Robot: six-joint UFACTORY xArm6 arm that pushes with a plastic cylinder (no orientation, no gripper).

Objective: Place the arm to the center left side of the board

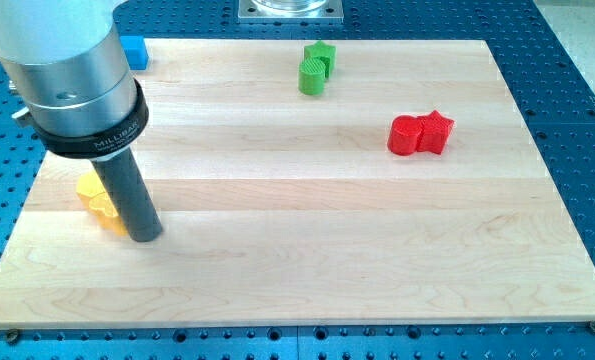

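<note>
My tip (145,237) rests on the wooden board (307,250) at the view's left, about mid-height. Right against it on its left lie yellow blocks (99,198), partly hidden behind the rod; their shapes cannot be made out. A green round block (312,76) and a green star block (322,55) sit together at the view's top centre. A red round block (405,136) and a red star block (436,131) touch each other at the view's right. A blue block (134,52) shows at the top left corner, partly hidden by the arm.
The arm's large grey body (62,60) covers the board's top left corner. A blue perforated table (577,80) surrounds the board. A metal base plate (291,9) sits at the view's top centre.
</note>
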